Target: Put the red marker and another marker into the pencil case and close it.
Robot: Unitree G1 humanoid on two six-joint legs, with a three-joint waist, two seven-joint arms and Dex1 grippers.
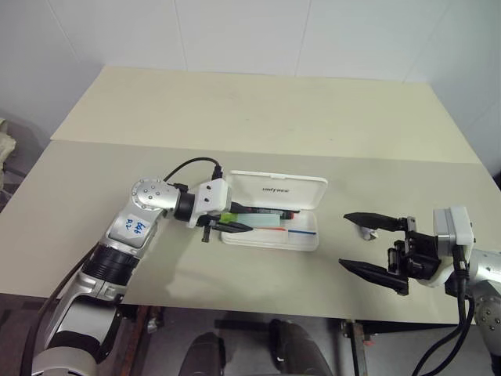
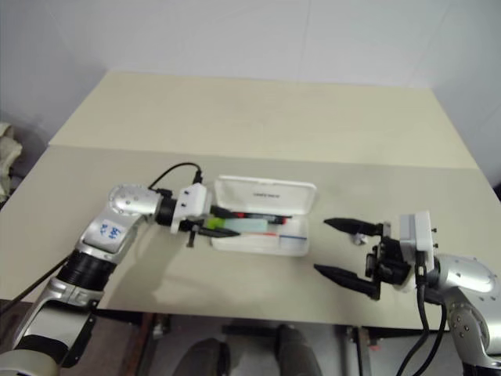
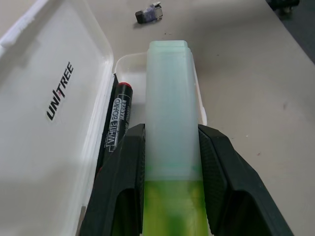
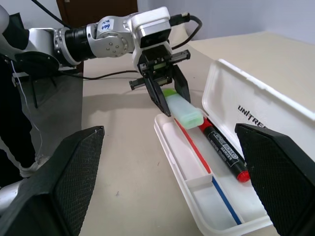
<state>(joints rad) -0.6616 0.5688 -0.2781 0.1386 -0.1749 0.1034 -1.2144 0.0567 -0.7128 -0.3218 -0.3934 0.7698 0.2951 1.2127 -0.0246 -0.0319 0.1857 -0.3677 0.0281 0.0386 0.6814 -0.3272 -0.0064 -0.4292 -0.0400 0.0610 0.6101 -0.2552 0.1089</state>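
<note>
- Lying open on the beige worktop (image 1: 258, 117), the white pencil case (image 1: 270, 235) has its lid (image 1: 278, 190) folded back on the far side, the lettered inner face turned up.
- The tray of the case is crossed by a red line and a blue line along its floor, with a small divider wall near one end, as seen in the right wrist view.
- The red marker (image 4: 224, 147) is seen lying inside the tray, along the hinge side next to the lid; its black middle carries white lettering and its red end points toward the robot's right.
- The green highlighter (image 3: 170, 142) is clamped between the fingers (image 3: 123, 177) of the left gripper (image 1: 232, 219), which press on its two sides where the green body meets the pale mint cap.
- The highlighter is held lengthwise over the left end of the tray, cap forward, roughly parallel to the red marker and just beside it; whether it touches the tray floor cannot be told.
- The right gripper (image 1: 374, 244) is held over the worktop well to the right of the case, its fingers spread wide apart with nothing between them.
- A small grey-silver stub (image 1: 366, 231) lies on the worktop beneath the right gripper, close to the upper right finger.
- A black cable (image 1: 192, 166) is looped from the left wrist above the worktop.
</note>
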